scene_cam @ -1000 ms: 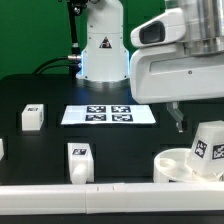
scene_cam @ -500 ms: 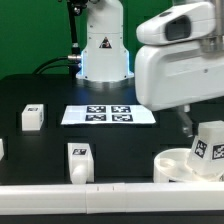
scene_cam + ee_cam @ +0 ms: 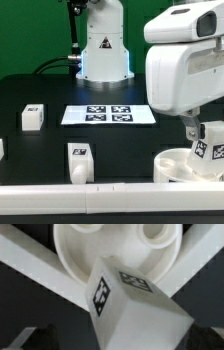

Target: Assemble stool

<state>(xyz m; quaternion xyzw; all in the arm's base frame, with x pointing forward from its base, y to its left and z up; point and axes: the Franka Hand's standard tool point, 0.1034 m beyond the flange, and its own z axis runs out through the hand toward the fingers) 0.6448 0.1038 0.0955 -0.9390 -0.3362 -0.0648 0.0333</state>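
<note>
The round white seat (image 3: 172, 162) lies at the exterior view's right by the front rail; its sockets show in the wrist view (image 3: 120, 249). A tagged white leg (image 3: 210, 143) stands tilted on it and fills the wrist view (image 3: 135, 303). My gripper (image 3: 192, 130) hangs over the top of this leg, with only its left finger showing in the exterior view. In the wrist view the gripper (image 3: 122, 339) is open, with a dark finger on each side of the leg; I cannot tell if they touch it. Two more legs (image 3: 32, 117) (image 3: 79, 160) lie at the exterior view's left.
The marker board (image 3: 108, 115) lies mid-table in front of the robot base (image 3: 104, 50). A white rail (image 3: 90, 192) runs along the front edge. Another white part (image 3: 1, 148) is cut off at the exterior view's left edge.
The gripper has turned in place at the leg standing on the seat. The parts have not moved.
</note>
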